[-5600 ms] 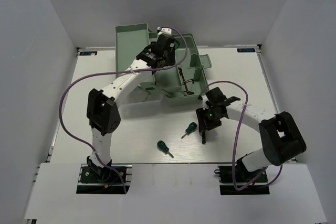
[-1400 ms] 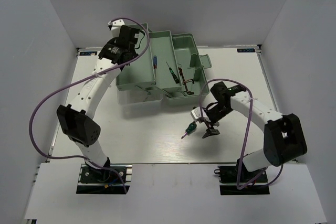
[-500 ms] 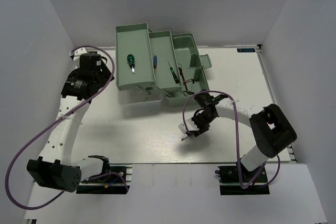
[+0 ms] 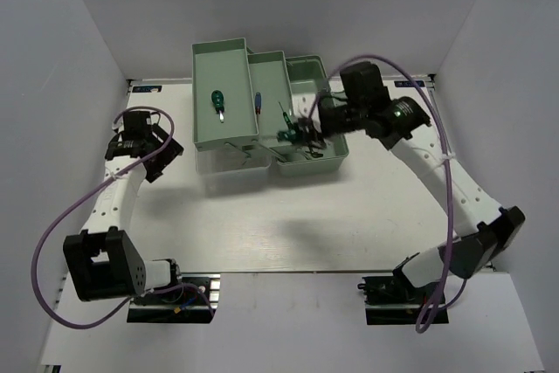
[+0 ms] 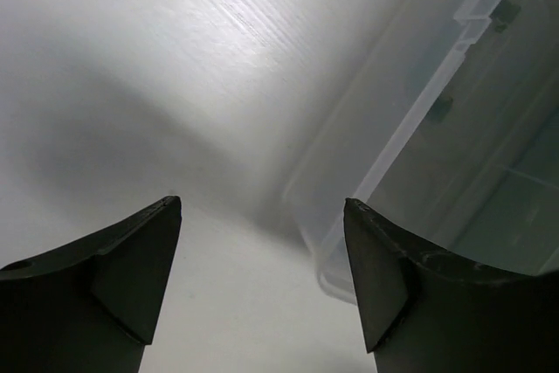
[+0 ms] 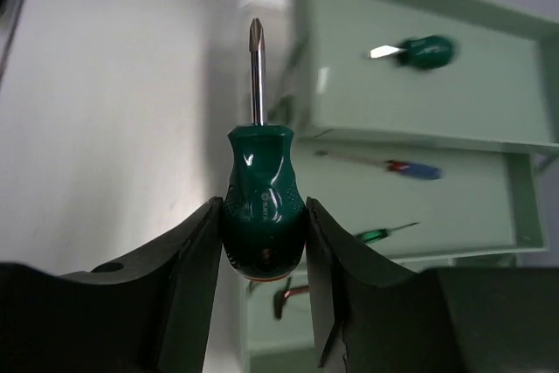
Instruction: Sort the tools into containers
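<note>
Since half a second ago the right claw (image 4: 306, 128) has risen from the desk (image 4: 349, 216) and hangs over the toolbox (image 4: 316, 157), clenched on the handle of a green screwdriver (image 6: 260, 194), shaft pointing left. Left claw (image 5: 260, 216) drew back a little and stands released, holding nothing, beside the translucent lid (image 5: 410, 128). Risk, as I judge: the second green screwdriver (image 4: 217, 100) lies in the far-left tray (image 4: 231, 63), but the carried one hangs further right (near the blue screwdriver (image 4: 258, 102)). Letting go here would put it in a wrong tray, or on a rim, where it can roll off
</note>
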